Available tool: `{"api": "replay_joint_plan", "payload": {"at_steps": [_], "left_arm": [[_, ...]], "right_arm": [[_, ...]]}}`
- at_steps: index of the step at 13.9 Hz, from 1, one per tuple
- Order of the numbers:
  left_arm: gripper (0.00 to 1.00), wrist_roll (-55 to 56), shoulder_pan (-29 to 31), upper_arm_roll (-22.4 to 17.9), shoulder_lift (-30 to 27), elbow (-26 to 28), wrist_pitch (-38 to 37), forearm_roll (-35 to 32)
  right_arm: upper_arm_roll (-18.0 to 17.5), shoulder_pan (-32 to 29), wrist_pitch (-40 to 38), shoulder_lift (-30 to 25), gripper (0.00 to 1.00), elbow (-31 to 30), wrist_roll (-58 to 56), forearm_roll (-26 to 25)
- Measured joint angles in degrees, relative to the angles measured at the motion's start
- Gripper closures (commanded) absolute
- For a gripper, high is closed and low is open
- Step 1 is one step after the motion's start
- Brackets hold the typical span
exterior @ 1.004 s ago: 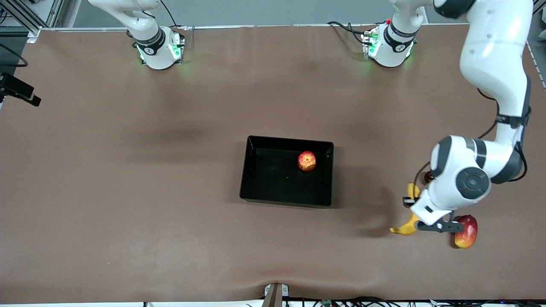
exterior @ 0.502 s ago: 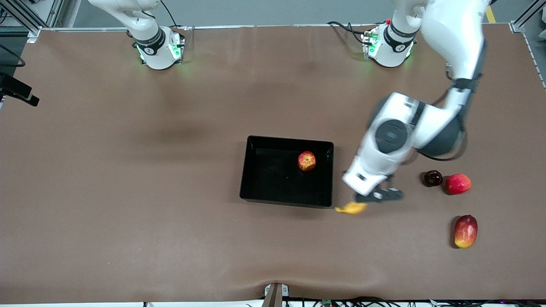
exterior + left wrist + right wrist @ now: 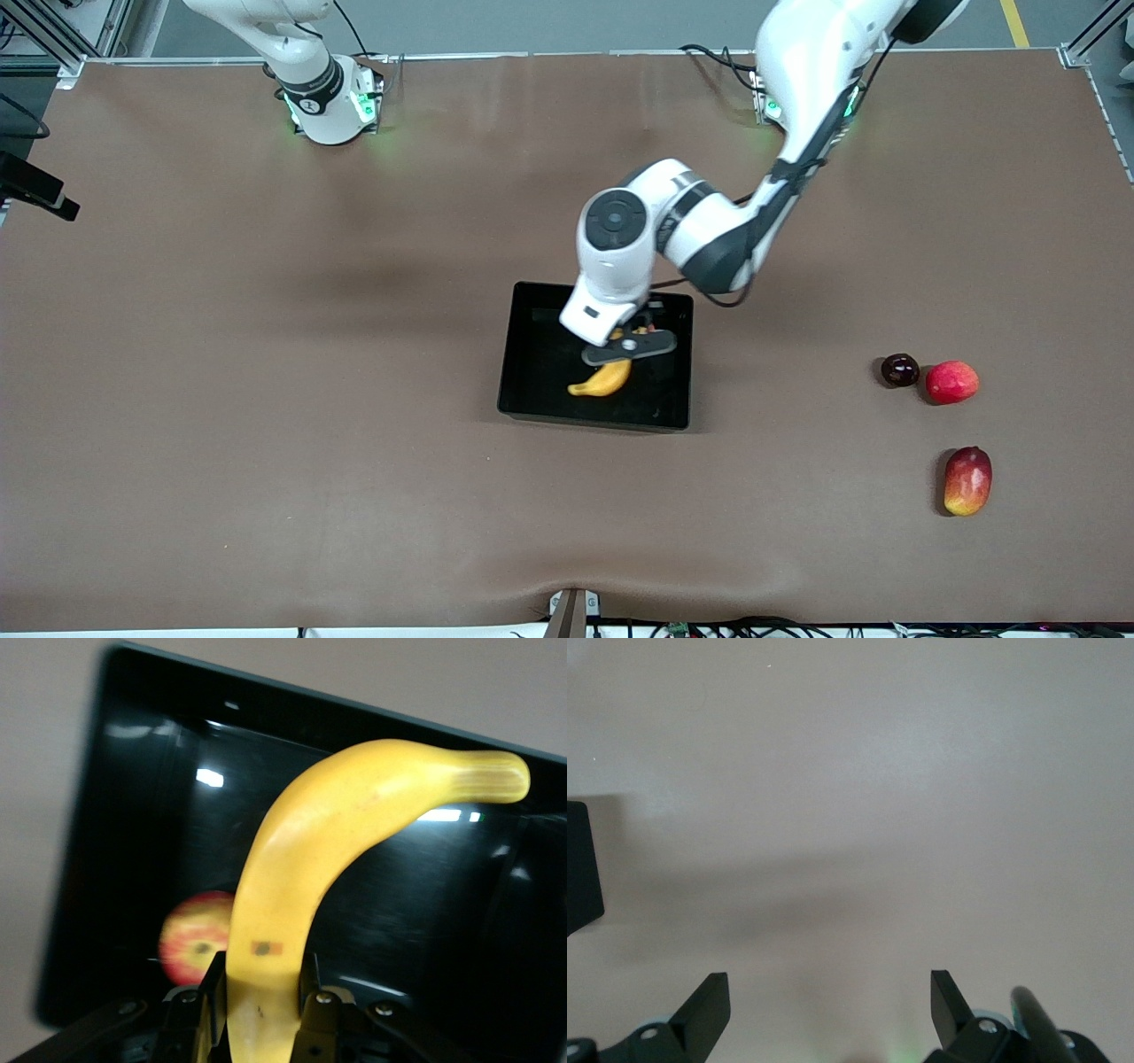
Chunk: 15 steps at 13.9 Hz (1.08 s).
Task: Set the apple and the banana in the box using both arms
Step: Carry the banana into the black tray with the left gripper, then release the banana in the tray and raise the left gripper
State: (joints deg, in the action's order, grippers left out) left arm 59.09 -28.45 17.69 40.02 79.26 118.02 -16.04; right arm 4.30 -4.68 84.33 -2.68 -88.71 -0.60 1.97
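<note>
The left gripper (image 3: 627,347), clamped on the curved yellow banana (image 3: 601,379), hangs over the glossy black plastic box (image 3: 532,390) holding the small red-yellow apple (image 3: 193,949); the right gripper (image 3: 830,1005) waits, fingers apart, over bare tabletop (image 3: 859,771).

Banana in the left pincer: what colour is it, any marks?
Yellow, with a few small dark specks near the left pincer; the banana shows best in the left wrist view.

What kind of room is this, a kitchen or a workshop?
Probably a robotics lab: two white arms bolted to a brown-covered table, cables along its edge, and the left claw holding a curved yellow banana over a glossy black plastic box.
</note>
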Motion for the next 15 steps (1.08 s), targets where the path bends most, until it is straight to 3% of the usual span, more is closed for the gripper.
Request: {"api": "replay_joint_plan", "payload": {"at_steps": [7, 10, 11, 12, 13, 14, 15], "left_arm": [[0.99, 0.2, -0.8, -0.1, 6.8, -0.9, 8.3, 0.0], [0.85, 0.2, -1.2, -0.1, 9.3, -0.9, 9.8, 0.0], [0.78, 0.2, -1.5, -0.1, 9.8, -0.9, 10.4, 0.0], [0.6, 0.2, -1.6, -0.1, 10.4, -0.9, 11.1, 0.0], [0.18, 0.2, -1.8, -0.1, 10.8, -0.9, 11.6, 0.0], [0.0, 0.2, -1.8, -0.1, 11.1, -1.0, 12.0, 0.0], [0.0, 0.2, -1.9, -0.3, 11.1, -1.1, 12.2, 0.0]], "right_arm": [[0.0, -0.2, -0.1, 0.0, 0.0, 0.0, 0.0, 0.0], [0.0, -0.3, -0.1, 0.1, 0.0, 0.0, 0.0, 0.0], [0.0, -0.3, -0.1, 0.1, 0.0, 0.0, 0.0, 0.0], [0.0, -0.3, -0.1, 0.1, 0.0, 0.0, 0.0, 0.0], [0.0, -0.3, -0.1, 0.1, 0.0, 0.0, 0.0, 0.0], [0.0, -0.3, -0.1, 0.1, 0.0, 0.0, 0.0, 0.0], [0.0, -0.3, -0.1, 0.1, 0.0, 0.0, 0.0, 0.0]]}}
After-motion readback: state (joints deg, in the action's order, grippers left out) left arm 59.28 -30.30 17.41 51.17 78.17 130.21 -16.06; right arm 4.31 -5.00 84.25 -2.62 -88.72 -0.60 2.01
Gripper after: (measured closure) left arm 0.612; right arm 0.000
